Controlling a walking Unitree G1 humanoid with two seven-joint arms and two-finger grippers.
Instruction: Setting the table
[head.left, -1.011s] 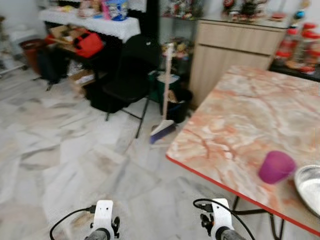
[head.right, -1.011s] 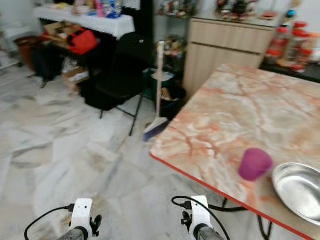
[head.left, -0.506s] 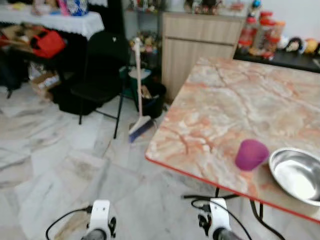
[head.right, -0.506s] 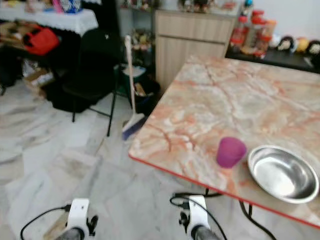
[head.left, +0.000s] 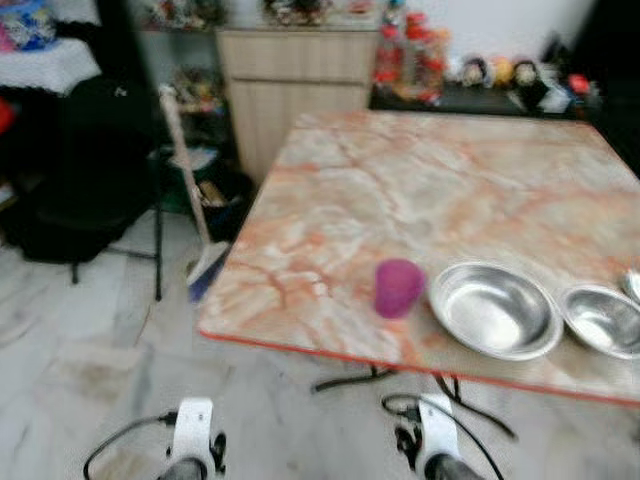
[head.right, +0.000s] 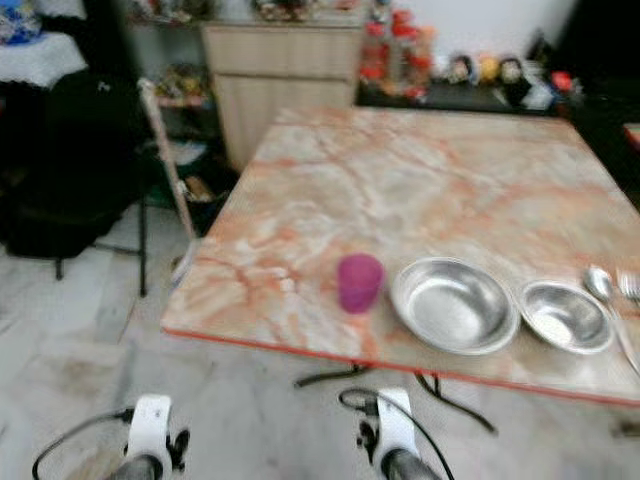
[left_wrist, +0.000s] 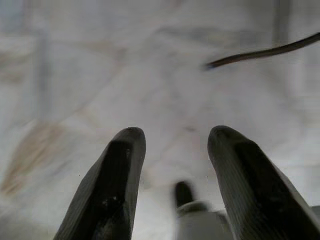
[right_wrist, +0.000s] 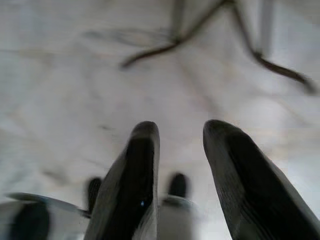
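Observation:
A marble-patterned table (head.right: 420, 190) with a red edge stands ahead of me. Near its front edge sit a purple cup (head.right: 359, 282), a large steel bowl (head.right: 454, 305) to its right, and a smaller steel bowl (head.right: 566, 317) beyond that. A spoon (head.right: 603, 290) lies at the far right. Both arms hang low in front of the table. In the left wrist view my left gripper (left_wrist: 175, 137) is open over the pale floor. My right gripper (right_wrist: 180, 131) is open too, pointing at the floor near the table's legs.
A black folding chair (head.left: 80, 180) and a broom (head.left: 190, 190) stand left of the table. A wooden cabinet (head.left: 300, 75) and a dark shelf with jars and figurines (head.left: 480, 75) line the back wall. Marble floor (head.left: 90, 370) lies open at the left.
The camera has swung right: the table has come to the middle of the view, and the second bowl and the spoon have come into sight. The chair and broom slid left.

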